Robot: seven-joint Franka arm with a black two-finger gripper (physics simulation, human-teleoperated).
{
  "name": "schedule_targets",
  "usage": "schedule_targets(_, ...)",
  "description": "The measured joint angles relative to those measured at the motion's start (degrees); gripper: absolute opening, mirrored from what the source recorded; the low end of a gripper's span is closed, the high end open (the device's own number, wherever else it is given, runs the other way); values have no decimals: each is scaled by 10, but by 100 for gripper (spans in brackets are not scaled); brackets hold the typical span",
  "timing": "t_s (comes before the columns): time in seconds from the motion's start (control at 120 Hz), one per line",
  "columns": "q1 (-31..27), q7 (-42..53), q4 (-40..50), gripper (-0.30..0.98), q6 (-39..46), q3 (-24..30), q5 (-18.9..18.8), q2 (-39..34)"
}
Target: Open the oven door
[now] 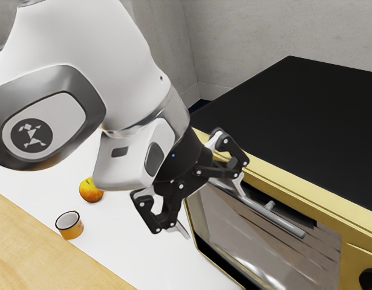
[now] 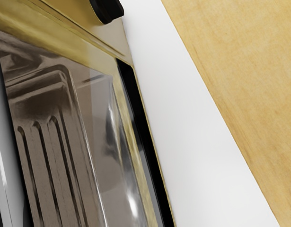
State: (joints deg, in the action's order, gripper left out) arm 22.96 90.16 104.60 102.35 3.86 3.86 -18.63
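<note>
Oven door [image 1: 265, 241] beside spread pincer [image 1: 214, 214] — the exterior view adds an apple [image 1: 91, 190].

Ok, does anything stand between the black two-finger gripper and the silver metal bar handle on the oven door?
Nothing visible does: in the exterior view, one finger of the open gripper overlaps the handle, though contact can't be told. The red-yellow apple and small orange cup stand toward the exterior view's left, clear of that space.
</note>
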Motion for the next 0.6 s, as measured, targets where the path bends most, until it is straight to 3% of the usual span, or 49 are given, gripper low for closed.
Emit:
schedule_targets(0.083, 0, 3, -1, 84, 3, 0, 0, 4)
schedule_targets(0.175, 0, 6, -1, 70, 5, -1, 0, 8)
schedule_targets(0.25, 0, 8, 19, 70, 8, -1, 0, -3)
schedule_targets(0.275, 0, 8, 58, 63, 9, 3, 0, -47)
schedule_targets(0.292, -1, 7, 104, 42, 6, 13, 0, -121)
schedule_targets(0.317, -9, -5, 123, 46, -18, 51, -2, -264)
schedule_targets(0.333, -37, -22, 78, 48, -43, 60, -11, -340)
schedule_targets(0.35, -74, -44, 7, 51, -75, 55, -21, -367)
schedule_targets(0.367, -118, -70, -74, 52, -104, 47, -29, -348)
schedule_targets(0.392, -171, -113, -176, 55, -137, 43, -41, -245)
schedule_targets(0.442, -230, -186, -288, 58, -176, 21, -56, -49)
schedule_targets(0.492, -256, -252, -332, 61, -193, 3, -61, 81)
schedule_targets(0.6, -279, -368, -329, 64, -209, -42, -38, 224)
